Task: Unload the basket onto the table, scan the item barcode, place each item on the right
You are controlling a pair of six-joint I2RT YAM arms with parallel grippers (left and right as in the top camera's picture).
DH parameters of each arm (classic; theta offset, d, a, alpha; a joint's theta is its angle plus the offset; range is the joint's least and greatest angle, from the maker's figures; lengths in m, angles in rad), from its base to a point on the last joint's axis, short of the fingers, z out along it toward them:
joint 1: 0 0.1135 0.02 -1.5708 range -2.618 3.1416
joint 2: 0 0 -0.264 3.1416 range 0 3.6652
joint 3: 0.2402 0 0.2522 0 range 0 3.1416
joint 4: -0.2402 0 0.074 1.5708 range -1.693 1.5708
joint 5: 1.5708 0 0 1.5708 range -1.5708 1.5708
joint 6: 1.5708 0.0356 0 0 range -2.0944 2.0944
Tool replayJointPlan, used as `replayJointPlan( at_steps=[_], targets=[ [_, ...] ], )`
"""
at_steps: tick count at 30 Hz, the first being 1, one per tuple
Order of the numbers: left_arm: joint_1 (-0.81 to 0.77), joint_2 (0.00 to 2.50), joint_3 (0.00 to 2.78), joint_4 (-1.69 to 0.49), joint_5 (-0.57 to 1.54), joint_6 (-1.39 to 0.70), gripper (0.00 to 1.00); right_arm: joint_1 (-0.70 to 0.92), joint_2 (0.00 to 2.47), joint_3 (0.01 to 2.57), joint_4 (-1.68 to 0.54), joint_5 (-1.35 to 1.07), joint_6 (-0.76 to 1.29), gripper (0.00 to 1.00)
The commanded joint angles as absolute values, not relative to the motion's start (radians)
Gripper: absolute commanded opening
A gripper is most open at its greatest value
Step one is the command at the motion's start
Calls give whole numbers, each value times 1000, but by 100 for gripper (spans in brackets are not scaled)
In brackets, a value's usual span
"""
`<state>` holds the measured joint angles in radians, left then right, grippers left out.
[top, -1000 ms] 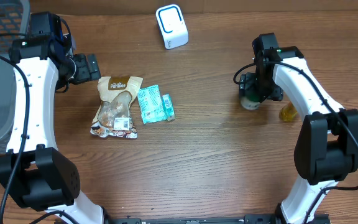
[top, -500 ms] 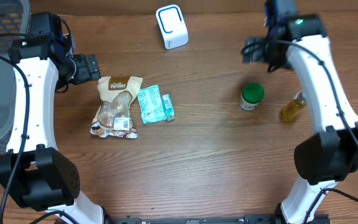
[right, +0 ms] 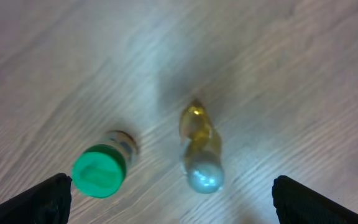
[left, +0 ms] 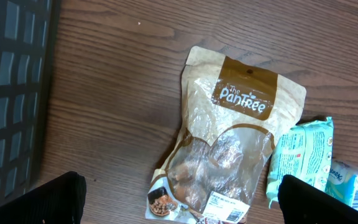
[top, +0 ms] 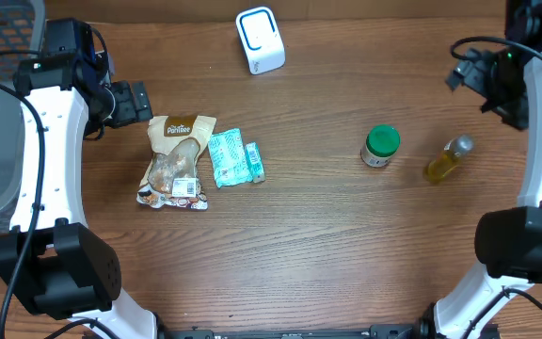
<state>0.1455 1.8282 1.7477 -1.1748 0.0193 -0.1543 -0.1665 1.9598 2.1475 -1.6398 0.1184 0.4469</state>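
On table [top: 327,245], green-lid jar [top: 380,146] stands nr bottle [top: 443,160] (not touching).

Three packets [top: 177,155], two bottles [top: 443,160], one scanner [top: 260,40]

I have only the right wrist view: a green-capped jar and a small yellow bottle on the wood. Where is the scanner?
Observer: The white scanner stands at the far edge of the table, well to the left of the jar.
Operator: Are there other items to scan?
Observer: Yes, a brown snack pouch and teal packets lie flat on the left side.
Operator: And the other arm?
Observer: The left gripper is open and empty, near the pouch's top edge.
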Motion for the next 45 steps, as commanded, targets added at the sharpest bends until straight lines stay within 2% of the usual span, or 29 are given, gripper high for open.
replayJointPlan(
  at_steps=[1, 11, 13, 19, 22, 31, 33, 36, 37, 41, 45],
  targets=[
    [142, 1805, 1769, -1174, 23, -165, 100, -166, 1948, 2076, -1636, 103, 480, 100],
    [142, 1805, 1769, -1174, 23, -165, 100, -166, 1948, 1805, -1530, 103, 498, 98],
    [142, 1805, 1769, -1174, 23, -165, 100, -166, 1948, 1788, -1521, 103, 498, 94],
    [142, 1805, 1769, -1174, 23, -165, 99, -166, 1948, 1786, -1515, 104, 498, 92],
    [142, 1805, 1769, -1174, 23, -165, 100, -166, 1948, 1786, -1515, 104, 498, 88],
    [142, 1805, 1769, -1174, 23, -165, 100, -166, 1948, 1737, -1474, 104, 497, 88],
    [142, 1805, 1769, -1174, 23, -165, 100, -166, 1948, 1720, -1449, 104, 493, 84],
    [142, 1805, 1769, -1174, 23, -165, 100, -166, 1948, 1720, -1448, 104, 488, 70],
    [142, 1805, 1769, -1174, 23, -165, 100, -166, 1948, 1720, -1448, 104, 463, 60],
    [142, 1805, 1769, -1174, 23, -165, 100, -166, 1948, 1720, -1448, 110, 385, 46],
    [142, 1805, 1769, -1174, 23, -165, 100, -166, 1948, 1720, -1447, 162, 343, 42]
  ],
)
